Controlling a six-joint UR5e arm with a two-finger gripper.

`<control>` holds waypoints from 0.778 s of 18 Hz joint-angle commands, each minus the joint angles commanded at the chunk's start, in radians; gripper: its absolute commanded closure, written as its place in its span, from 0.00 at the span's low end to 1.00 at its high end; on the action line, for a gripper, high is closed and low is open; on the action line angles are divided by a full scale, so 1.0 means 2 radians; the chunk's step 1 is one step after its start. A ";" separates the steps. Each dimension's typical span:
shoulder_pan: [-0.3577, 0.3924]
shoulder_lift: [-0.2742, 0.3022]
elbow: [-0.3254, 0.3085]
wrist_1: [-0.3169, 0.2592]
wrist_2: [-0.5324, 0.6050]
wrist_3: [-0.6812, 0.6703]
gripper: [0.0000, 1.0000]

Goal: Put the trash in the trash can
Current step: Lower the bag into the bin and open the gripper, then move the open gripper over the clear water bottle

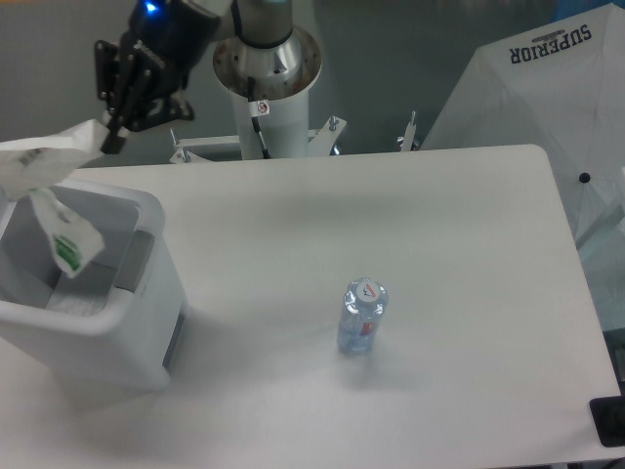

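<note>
Camera view: a single fixed view from above the table (459, 225).
Gripper: the gripper (115, 137) sits at the upper left, fingers closed on one end of the plastic bag (44, 171); the fingertips are dark and blurred, so the exact contact is hard to make out.
Plastic bag: hangs in the air from the gripper, spread over the trash can's far left side, with its left end cut off by the picture edge; a lower flap bearing the green strip (66, 252) dangles down into the bin's opening.
Trash can: the trash can (127, 322) stands on the table's left side, open, with its left part cut off by the frame; something pale lies at the bottom, too indistinct to name.
Bottle: the bottle (362, 315) stands upright near the table's middle, well apart from the bin.
Arm: the arm base (266, 68) rises behind the table's far edge; its upper part runs out of frame.
</note>
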 joint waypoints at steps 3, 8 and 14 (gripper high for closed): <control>-0.005 -0.013 -0.003 0.014 -0.001 0.001 0.94; -0.005 -0.024 -0.012 0.044 0.000 0.003 0.11; 0.002 -0.025 -0.016 0.051 0.002 0.003 0.00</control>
